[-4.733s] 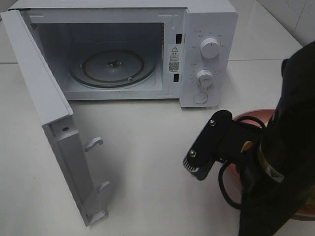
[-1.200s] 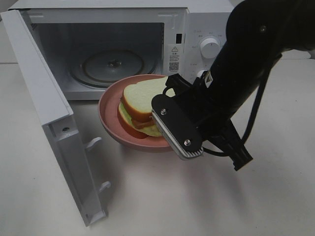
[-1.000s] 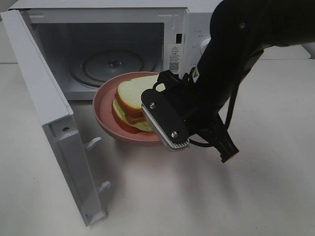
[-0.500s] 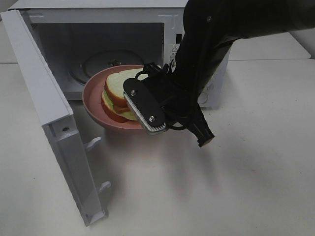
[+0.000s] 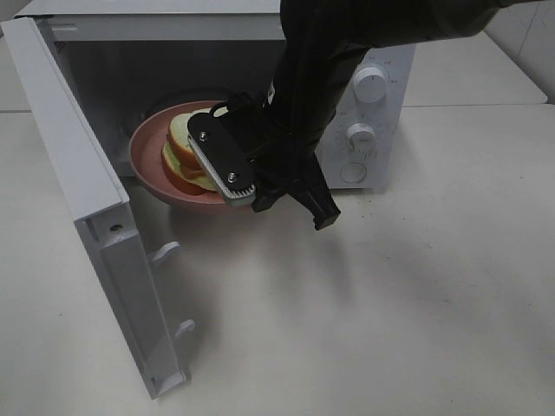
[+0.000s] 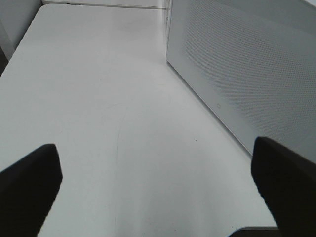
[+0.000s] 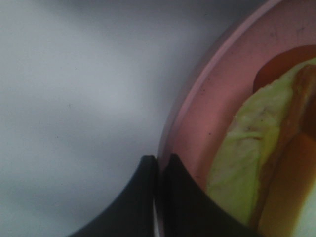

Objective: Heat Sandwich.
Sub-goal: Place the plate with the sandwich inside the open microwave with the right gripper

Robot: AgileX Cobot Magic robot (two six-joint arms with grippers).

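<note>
Slanting down toward the microwave (image 5: 377, 108), right fingers (image 7: 140, 200) pinch the sandwich's (image 5: 179, 140) pink plate (image 5: 144, 158) by its rim; left fingers (image 6: 28, 185) gape.

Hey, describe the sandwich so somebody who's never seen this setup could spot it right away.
Find the white microwave with its door swung open. At its opening a round pink plate is held by the rim in the right hand. The sandwich is the pale bread stack on that plate, green and reddish layers showing, the only food in view.
</note>
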